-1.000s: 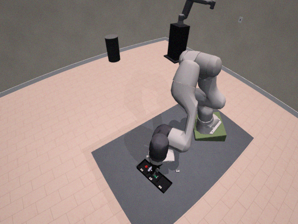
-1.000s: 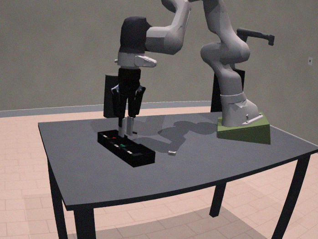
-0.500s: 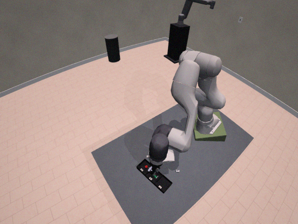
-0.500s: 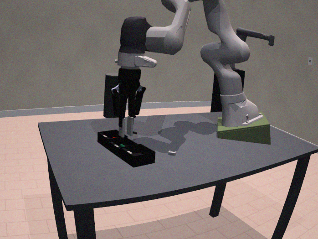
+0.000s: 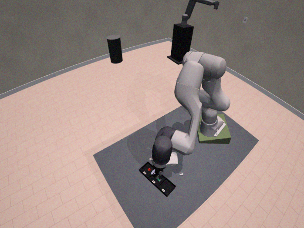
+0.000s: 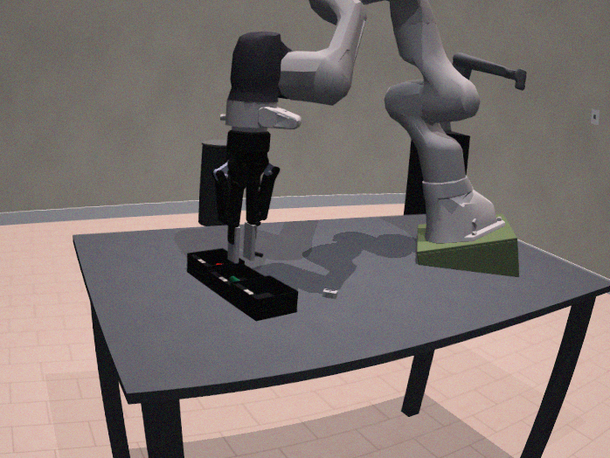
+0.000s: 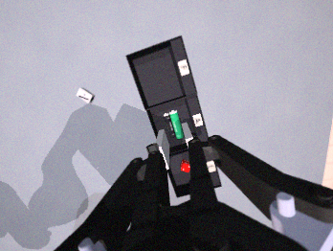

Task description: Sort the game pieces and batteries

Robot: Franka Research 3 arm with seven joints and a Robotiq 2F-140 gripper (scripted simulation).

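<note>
A black row of three bins (image 5: 169,193) (image 6: 275,304) (image 7: 178,48) stands on the grey table; I cannot read its white labels. A red game piece (image 5: 149,169) (image 6: 218,264) (image 7: 185,168) lies in one end bin. A green battery (image 5: 159,179) (image 6: 233,279) (image 7: 176,125) lies in the middle bin. The other end bin looks empty. My gripper (image 5: 159,176) (image 6: 242,256) (image 7: 175,134) hangs upright just over the wall between the red piece's bin and the middle bin. Its fingers stand a narrow gap apart with nothing between them.
A small white block (image 5: 181,173) (image 6: 329,293) (image 7: 84,95) lies on the table beside the bins, toward the arm's base. The arm stands on a green wedge (image 5: 221,140) (image 6: 473,256) at the far corner. The table edge (image 6: 344,364) is well in front of the bins.
</note>
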